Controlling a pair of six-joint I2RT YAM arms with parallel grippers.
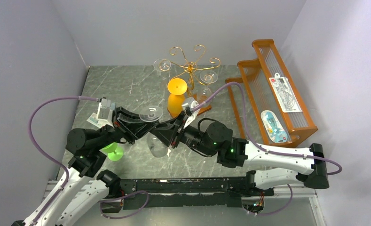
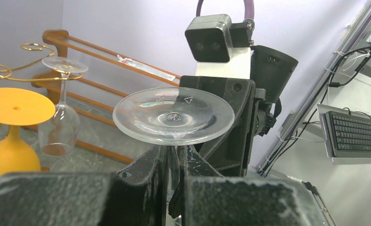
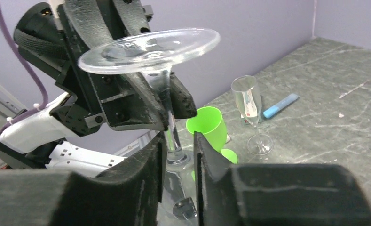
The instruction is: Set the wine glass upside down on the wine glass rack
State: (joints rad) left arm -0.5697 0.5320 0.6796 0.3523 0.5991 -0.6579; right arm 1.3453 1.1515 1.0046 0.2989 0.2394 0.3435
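The clear wine glass (image 1: 151, 113) hangs upside down in mid-air, foot up and bowl down, between both arms. My left gripper (image 1: 143, 126) is shut on its stem just under the foot (image 2: 174, 115), as the left wrist view shows (image 2: 174, 155). My right gripper (image 3: 179, 141) comes in from the right (image 1: 168, 134). Its jaws stand narrow around the glass, lower down where the stem meets the bowl. The gold wire wine glass rack (image 1: 189, 59) stands at the back centre, with two clear glasses (image 1: 208, 77) hanging from it.
An orange plastic goblet (image 1: 177, 96) hangs inverted from the front of the rack. A green cup (image 1: 112, 151) lies under the left arm, with a flute (image 3: 249, 103) and a blue marker (image 3: 280, 106) beside it. An orange slatted shelf (image 1: 277, 94) fills the right side.
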